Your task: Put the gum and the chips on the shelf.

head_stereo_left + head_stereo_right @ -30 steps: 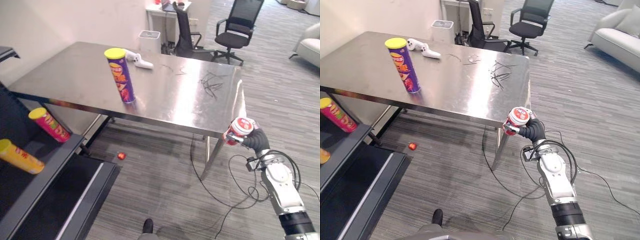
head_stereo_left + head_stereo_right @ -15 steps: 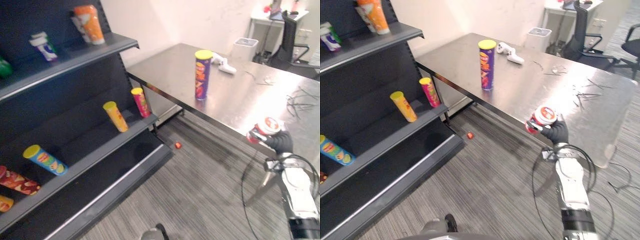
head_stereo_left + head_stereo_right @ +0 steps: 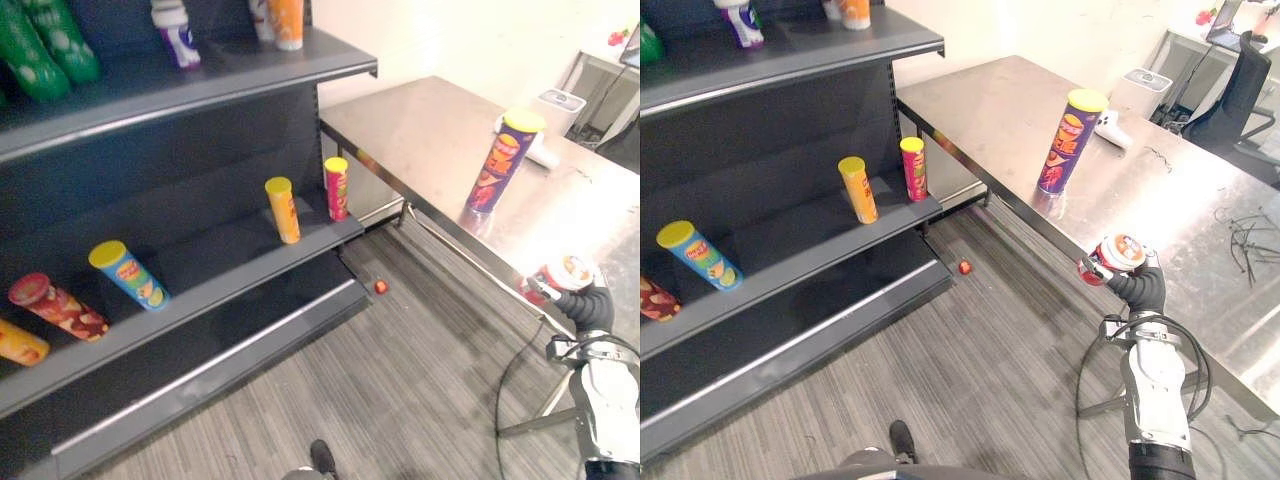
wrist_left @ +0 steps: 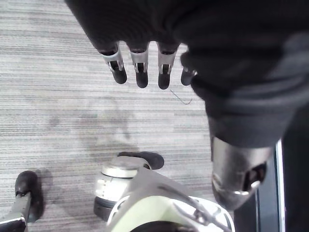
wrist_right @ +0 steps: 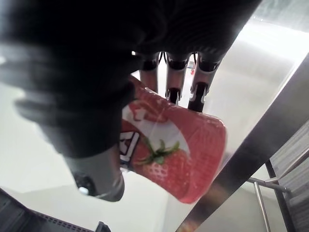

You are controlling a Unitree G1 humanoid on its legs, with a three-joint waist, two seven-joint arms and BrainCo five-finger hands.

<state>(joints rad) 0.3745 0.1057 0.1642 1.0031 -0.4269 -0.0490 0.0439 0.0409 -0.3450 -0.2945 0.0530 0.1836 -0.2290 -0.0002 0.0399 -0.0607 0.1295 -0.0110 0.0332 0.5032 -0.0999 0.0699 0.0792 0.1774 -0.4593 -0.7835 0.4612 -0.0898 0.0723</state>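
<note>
Right wrist view is showing you the right hand point(image 5: 87, 111) with its fingers point(image 5: 199, 99) and thumb curling round the red-and-white round gum tub with a strawberry print point(image 5: 178, 164), so the gum is being carried, not shelved. In the head views it is hanging by the near edge of the shiny steel worktop point(image 3: 990, 100), well apart from the dark metal shelf unit point(image 3: 790, 250) on the left. The tall purple chips tube with a yellow lid point(image 3: 1070, 143) is standing upright on the worktop, untouched. Your left hand point(image 4: 141, 72) is hanging over the floor, fingers straight and holding nothing. By my reading neither item is placed yet: you are partway through the gum, and the chips are waiting for a second trip.
</note>
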